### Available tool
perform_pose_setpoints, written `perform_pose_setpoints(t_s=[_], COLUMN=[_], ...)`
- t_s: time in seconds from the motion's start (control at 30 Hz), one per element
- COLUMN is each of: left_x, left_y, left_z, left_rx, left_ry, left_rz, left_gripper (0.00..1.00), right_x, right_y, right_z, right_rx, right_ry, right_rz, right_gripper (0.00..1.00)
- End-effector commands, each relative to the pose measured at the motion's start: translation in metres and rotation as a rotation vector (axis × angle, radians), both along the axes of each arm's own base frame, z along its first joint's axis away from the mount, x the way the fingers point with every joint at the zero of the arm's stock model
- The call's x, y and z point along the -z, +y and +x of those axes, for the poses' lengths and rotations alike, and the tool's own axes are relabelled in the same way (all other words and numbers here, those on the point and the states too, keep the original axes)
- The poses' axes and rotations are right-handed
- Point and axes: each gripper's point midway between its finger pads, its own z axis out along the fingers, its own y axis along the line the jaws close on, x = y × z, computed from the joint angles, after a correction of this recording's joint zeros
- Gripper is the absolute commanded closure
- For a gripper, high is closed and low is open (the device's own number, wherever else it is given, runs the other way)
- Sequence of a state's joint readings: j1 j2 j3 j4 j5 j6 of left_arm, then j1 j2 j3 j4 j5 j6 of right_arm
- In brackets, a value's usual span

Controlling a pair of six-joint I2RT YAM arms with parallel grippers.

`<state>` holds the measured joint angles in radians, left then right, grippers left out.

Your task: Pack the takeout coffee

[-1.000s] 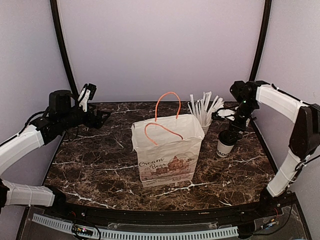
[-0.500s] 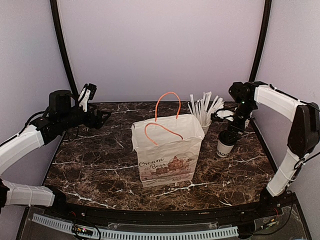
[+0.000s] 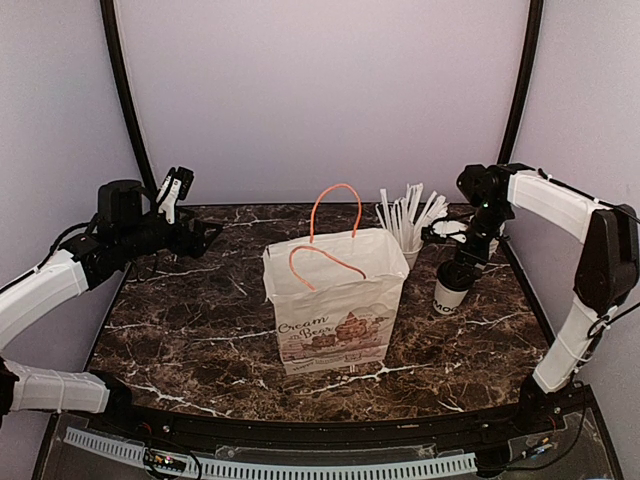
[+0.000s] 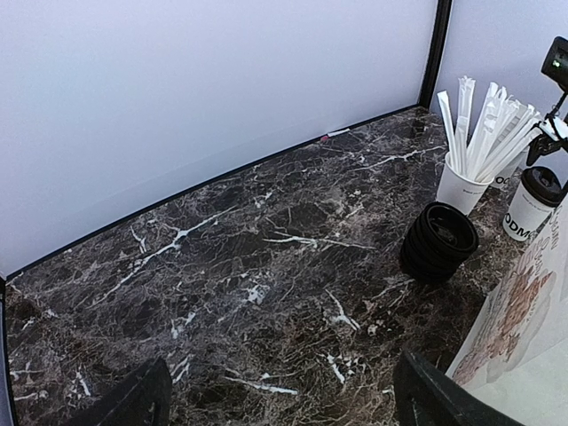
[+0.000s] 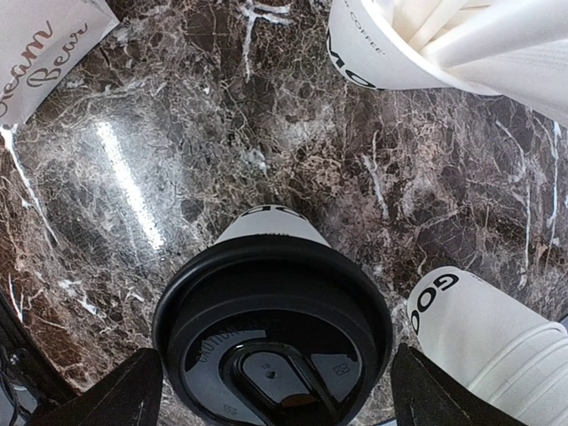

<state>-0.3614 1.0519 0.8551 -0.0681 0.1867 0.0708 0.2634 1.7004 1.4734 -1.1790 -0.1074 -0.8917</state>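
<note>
The takeout coffee (image 3: 451,288), a white cup with a black dome lid (image 5: 272,324), stands on the marble right of the paper bag (image 3: 335,300). It also shows far right in the left wrist view (image 4: 531,202). My right gripper (image 3: 463,258) hangs straight over it, open. Its dark fingertips (image 5: 124,390) flank the lid's rim on both sides, and I cannot tell whether they touch it. My left gripper (image 3: 203,238) hovers open over bare marble at the back left, with nothing between its fingers (image 4: 444,395).
A white cup of white sticks (image 3: 408,225) stands behind the bag, also seen in the right wrist view (image 5: 390,44). A stack of black lids (image 4: 439,242) sits beside it. White lidless cups (image 5: 484,342) lie close to the coffee's right. The bag's orange handles (image 3: 335,215) stand up.
My right wrist has barely moved over the coffee cup. The left arm, bag and cup have not moved.
</note>
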Motion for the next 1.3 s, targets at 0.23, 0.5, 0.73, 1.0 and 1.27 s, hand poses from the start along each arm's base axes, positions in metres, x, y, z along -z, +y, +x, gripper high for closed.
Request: perform_pose_setpoints(t_s=[0.23,0.5,0.73,1.0,1.27], left_x=[-0.007,-0.006,-0.005,-0.010,-0.072], left_y=[0.000,-0.001,-0.001,-0.013,-0.050], left_z=[-0.002,-0.002,-0.001,-0.006,-0.044], left_rx=[0.012,0.016,0.016,0.091,0.371], left_ry=[-0.026,-0.023,-0.021,-0.032,-0.071], left_rz=[-0.020,-0.020,-0.019,-0.037,-0.195], left_gripper=[0.11,0.11,0.11,0.11,0.18], right_x=[0.008,0.012,-0.011,-0.066,-0.123], right_y=[-0.002,-0.003,-0.001,0.019,0.040], right_z=[0.000,0.000,-0.004,-0.044,-0.081], right_rx=[0.027,0.038,0.053,0.032,-0.025], right_ry=[0.013,0.012,-0.012,-0.096,-0.153], right_rz=[-0.002,-0.010,0.012,0.118,0.338], right_gripper=[0.11,0.15,0.23,0.23,0.24])
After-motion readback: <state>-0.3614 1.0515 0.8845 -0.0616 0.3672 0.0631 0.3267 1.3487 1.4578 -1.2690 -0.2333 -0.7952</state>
